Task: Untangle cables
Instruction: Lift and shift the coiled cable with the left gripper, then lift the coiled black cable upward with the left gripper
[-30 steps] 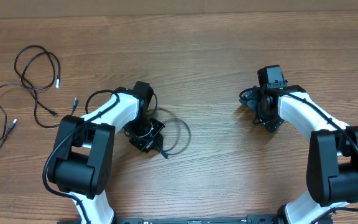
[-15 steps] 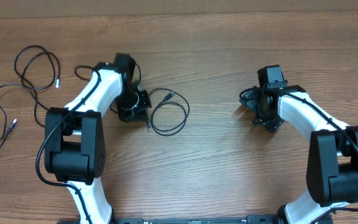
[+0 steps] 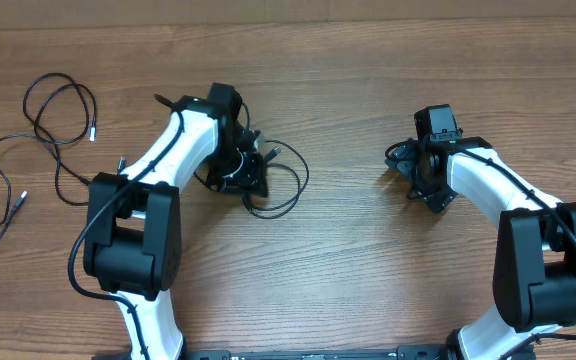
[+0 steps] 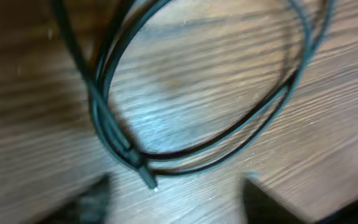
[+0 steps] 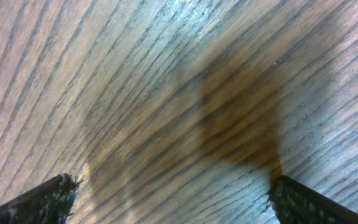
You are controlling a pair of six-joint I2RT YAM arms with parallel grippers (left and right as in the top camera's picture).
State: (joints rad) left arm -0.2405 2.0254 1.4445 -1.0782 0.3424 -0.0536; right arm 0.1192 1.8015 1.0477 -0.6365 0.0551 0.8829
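Near the table's (image 3: 348, 80) left edge, a looped cable (image 3: 58, 105) and a second cable (image 3: 3, 200) lie spread out and seemingly apart, so that part looks done. Toward the middle, a coiled cable (image 4: 132, 155) lies on the wood doubled over itself, and opening it out is what appears to be left; the left gripper (image 3: 251, 178) hovers over it, fingers apart and holding nothing. The right gripper (image 5: 173, 185) stands wide over bare wood near the right side, and no brand, label or writing is readable anywhere.
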